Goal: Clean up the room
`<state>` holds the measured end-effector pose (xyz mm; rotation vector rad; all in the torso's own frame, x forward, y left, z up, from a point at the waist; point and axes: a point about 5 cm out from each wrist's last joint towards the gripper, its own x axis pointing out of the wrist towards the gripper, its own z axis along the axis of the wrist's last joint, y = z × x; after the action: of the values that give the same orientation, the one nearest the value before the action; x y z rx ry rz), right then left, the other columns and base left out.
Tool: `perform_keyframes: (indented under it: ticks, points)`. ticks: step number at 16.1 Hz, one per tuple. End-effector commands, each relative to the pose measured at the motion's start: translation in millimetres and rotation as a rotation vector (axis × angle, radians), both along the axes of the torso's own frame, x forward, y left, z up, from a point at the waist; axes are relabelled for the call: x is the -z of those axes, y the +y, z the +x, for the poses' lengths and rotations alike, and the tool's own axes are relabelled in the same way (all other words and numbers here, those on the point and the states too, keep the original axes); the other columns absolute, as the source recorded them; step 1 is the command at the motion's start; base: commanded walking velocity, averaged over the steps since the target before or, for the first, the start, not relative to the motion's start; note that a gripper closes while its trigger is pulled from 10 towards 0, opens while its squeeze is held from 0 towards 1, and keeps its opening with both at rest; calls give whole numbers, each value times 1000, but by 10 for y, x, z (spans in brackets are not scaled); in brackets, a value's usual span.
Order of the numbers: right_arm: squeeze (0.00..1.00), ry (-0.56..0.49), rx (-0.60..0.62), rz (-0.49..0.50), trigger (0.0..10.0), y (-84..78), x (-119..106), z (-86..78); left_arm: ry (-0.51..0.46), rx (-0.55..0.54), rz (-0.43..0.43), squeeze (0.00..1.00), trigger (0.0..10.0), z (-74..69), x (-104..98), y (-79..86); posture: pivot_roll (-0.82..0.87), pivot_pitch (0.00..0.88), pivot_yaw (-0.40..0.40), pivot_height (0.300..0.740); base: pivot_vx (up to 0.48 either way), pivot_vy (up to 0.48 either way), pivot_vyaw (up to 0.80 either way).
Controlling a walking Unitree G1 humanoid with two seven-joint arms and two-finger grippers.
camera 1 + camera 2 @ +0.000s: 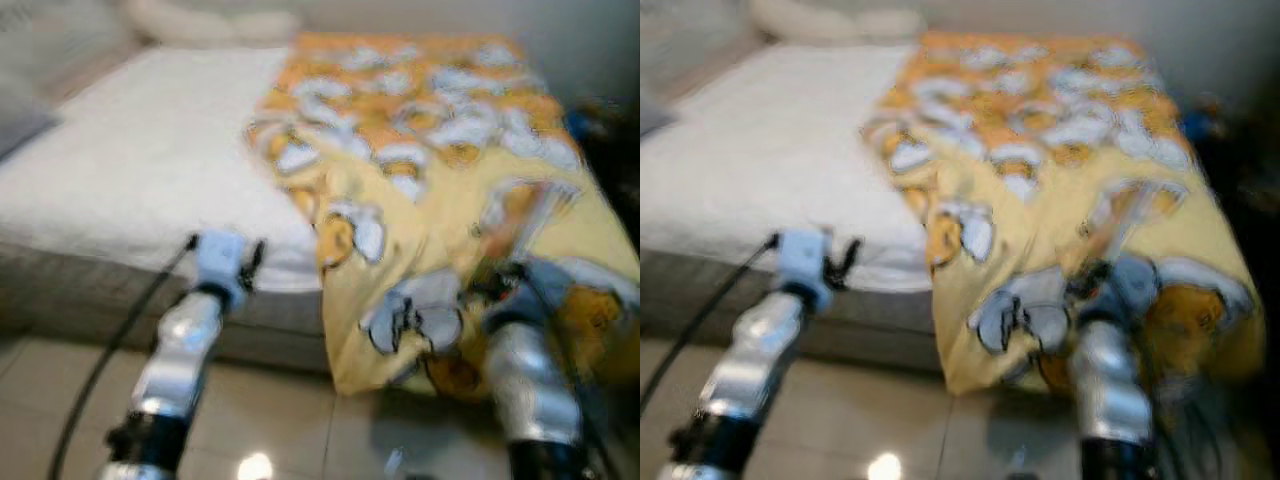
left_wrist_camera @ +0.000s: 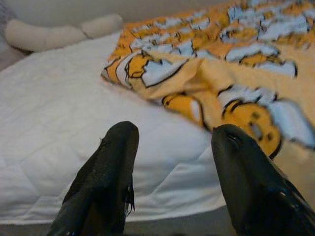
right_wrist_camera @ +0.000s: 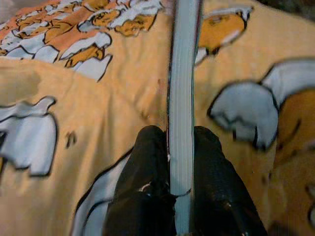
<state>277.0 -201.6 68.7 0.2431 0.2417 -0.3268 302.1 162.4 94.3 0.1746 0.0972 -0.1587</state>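
A yellow blanket point(image 1: 420, 130) printed with orange and white cartoon figures covers the right half of a bed and hangs over its near edge. My right gripper point(image 3: 179, 142) is shut on a thin book point(image 3: 181, 98), seen edge-on with its pale pages showing, held just above the blanket. From the head the book point(image 1: 520, 215) is a blur above the right wrist. My left gripper point(image 2: 172, 142) is open with nothing between its fingers point(image 2: 115, 162), and hovers at the bed's near edge over the white mattress point(image 1: 150, 170), left of the blanket's edge.
A long cream pillow point(image 1: 210, 22) lies at the head of the bed. The bed's grey side meets a light tiled floor point(image 1: 280, 410). Dark clutter point(image 1: 610, 130) stands past the bed's right side. A black cable point(image 1: 110, 350) trails from my left arm.
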Motion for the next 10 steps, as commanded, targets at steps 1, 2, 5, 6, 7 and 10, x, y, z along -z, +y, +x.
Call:
perform_keyframes:
  ticks: [1, 2, 5, 6, 7, 10]
  points:
    - [0, -60, 10, -15, 10000, -71, -145, 70, -13, 37, -7, 0, 10000, 51, -53, -108, -50, 0, 52, 740, 0, 450, -800]
    - [0, -56, -1, -10, 10000, -51, -144, 87, -16, 35, -8, 0, 10000, 63, -68, -114, -50, 0, 52, 740, 0, 450, -800]
    - [0, -49, -90, -35, 10000, 98, -150, 137, -26, 26, -10, 0, 10000, 56, -112, -66, -16, 0, 34, 740, 0, 449, -800]
    - [0, -54, -131, -58, 10000, 145, -167, 149, -25, 17, -8, 0, 10000, 50, -109, -34, -14, 0, 33, 740, 0, 446, 0]
    - [0, -65, -150, -71, 10000, 171, -181, 157, -24, 9, -2, 0, 10000, 45, -103, 3, -12, 0, 32, 740, 0, 446, 0]
    - [0, -70, -160, -70, 10000, 193, -191, 156, -21, 1, 4, 0, 10000, 42, -108, 49, -13, 0, 39, 740, 0, 447, 0]
